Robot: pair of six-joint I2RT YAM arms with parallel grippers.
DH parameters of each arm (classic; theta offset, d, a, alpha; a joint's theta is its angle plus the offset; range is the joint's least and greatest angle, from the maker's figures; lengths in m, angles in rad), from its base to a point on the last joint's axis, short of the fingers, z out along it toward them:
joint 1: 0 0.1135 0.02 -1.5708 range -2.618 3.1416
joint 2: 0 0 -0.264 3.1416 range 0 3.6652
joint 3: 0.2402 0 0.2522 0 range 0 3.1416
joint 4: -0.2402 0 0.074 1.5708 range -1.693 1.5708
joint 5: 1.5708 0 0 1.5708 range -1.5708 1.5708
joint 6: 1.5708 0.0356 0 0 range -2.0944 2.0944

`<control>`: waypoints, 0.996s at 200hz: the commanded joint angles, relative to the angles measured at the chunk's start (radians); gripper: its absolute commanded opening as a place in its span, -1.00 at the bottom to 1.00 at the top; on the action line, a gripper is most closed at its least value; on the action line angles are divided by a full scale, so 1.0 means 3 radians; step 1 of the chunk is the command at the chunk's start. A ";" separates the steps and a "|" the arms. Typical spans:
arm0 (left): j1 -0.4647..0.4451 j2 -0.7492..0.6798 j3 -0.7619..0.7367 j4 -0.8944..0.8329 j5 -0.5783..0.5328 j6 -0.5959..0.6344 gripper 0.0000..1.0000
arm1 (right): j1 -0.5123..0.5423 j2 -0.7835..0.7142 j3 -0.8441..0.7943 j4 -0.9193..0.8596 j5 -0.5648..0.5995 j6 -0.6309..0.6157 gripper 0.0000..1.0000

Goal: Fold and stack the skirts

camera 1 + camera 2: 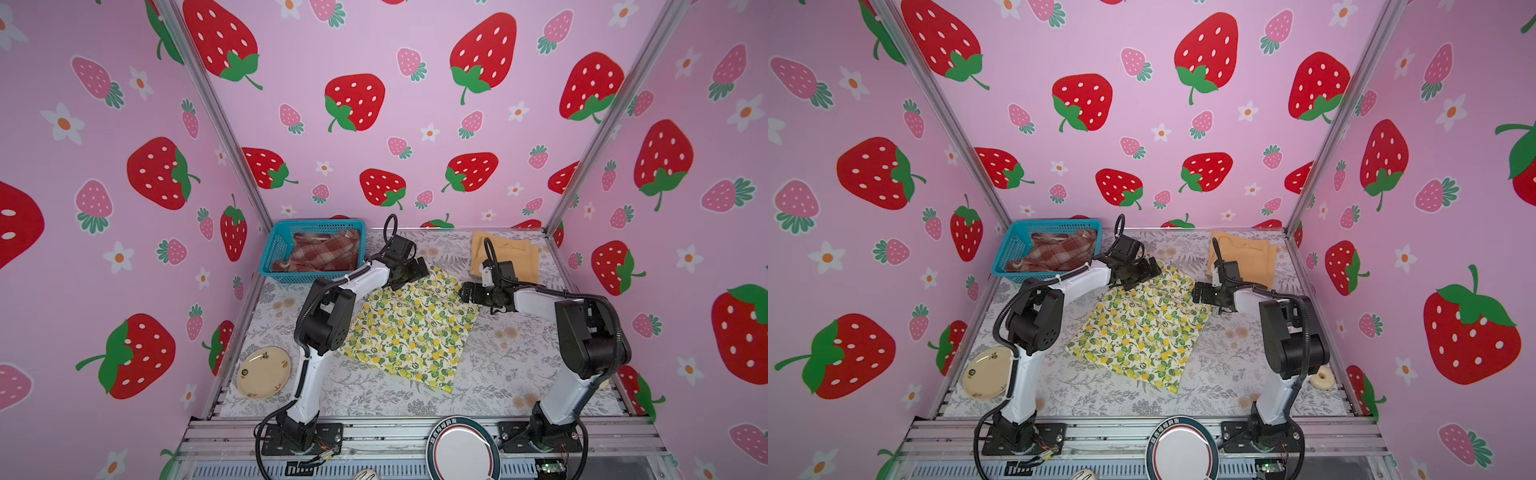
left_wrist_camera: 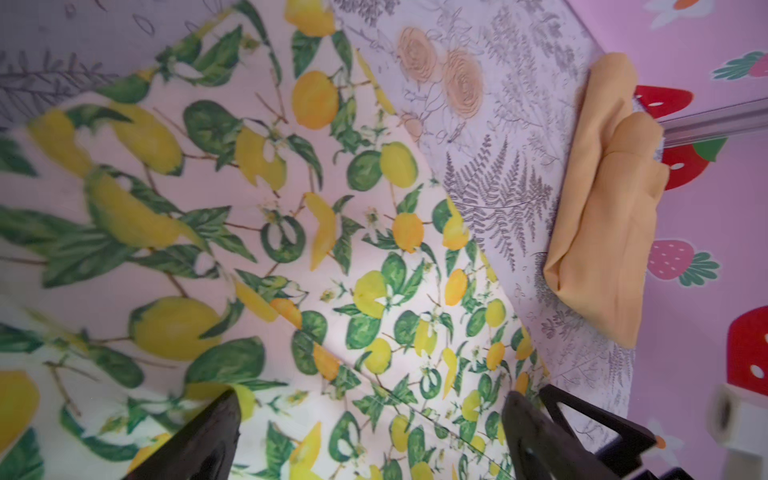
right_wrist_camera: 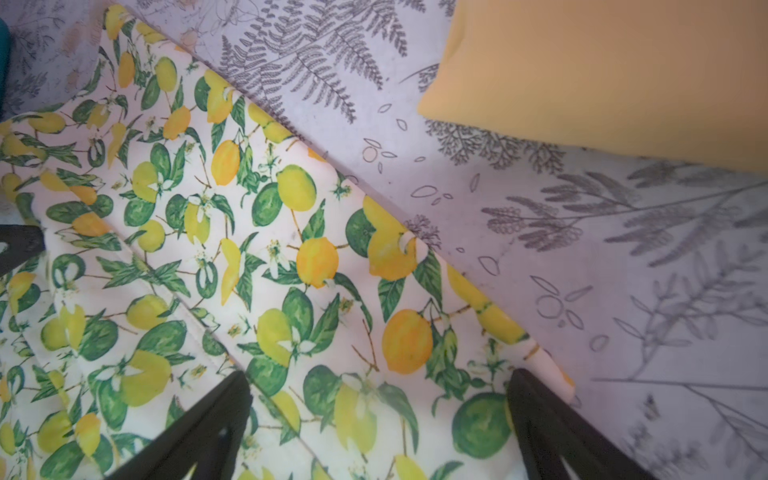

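Nearest: lemon skirt (image 1: 411, 328) lies flat, thin crisp weave, roughly trapezoid, with a stitched seam line. Over its far edge hover left gripper (image 2: 374, 399) and right gripper (image 3: 380, 376), jaws spread, empty. Judgement: pinch both far corners together, lift low, draw evenly to its near hem. Beyond its right corner, mustard skirt (image 1: 505, 257), a soft folded pad. Beyond its left corner, plaid skirt (image 1: 324, 251), crumpled in teal mesh basket (image 1: 274, 245).

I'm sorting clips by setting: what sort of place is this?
Probably a staged robot test booth: strawberry-print walls on aluminium posts, a left arm and right arm bolted to a metal rail, and a lemon-print skirt on the fern-print table.
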 commanded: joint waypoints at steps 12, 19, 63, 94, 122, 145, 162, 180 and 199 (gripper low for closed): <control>-0.0039 0.0283 0.0440 -0.0250 0.0024 0.0054 0.99 | -0.0062 -0.0168 -0.0183 -0.0125 0.0092 -0.0006 0.99; -0.0051 0.0368 0.0549 -0.0293 0.0036 0.0066 0.98 | -0.0062 -0.0195 -0.0216 -0.0126 0.0110 -0.0006 0.99; -0.0147 0.0954 0.1585 -0.0702 -0.0020 0.0220 0.99 | -0.0095 -0.0365 -0.0307 -0.0119 0.0299 0.0004 0.99; -0.0149 0.1115 0.2074 -0.1065 0.0005 0.0308 0.99 | -0.0113 -0.0535 -0.0325 -0.0155 0.0328 -0.0014 0.99; -0.0140 0.0513 0.1304 -0.0768 -0.0075 0.0383 0.99 | -0.0103 -0.0785 -0.0388 -0.0077 0.0281 -0.0084 0.99; -0.0091 -0.0210 0.0357 -0.0370 -0.0117 0.0356 0.98 | -0.0023 -0.0912 -0.0361 -0.0097 0.0183 -0.0220 0.99; -0.0030 -0.0727 -0.0289 -0.0130 -0.0150 0.0279 0.99 | 0.0118 -0.0951 -0.0341 -0.0130 0.0202 -0.0286 0.99; 0.0031 -0.1154 -0.0874 0.0086 -0.0151 0.0217 0.99 | 0.0261 -0.0897 -0.0292 -0.0109 0.0145 -0.0282 0.99; 0.0064 -0.1409 -0.1321 0.0166 -0.0101 0.0173 0.99 | 0.0385 -0.0759 -0.0178 -0.0090 0.0124 -0.0254 0.99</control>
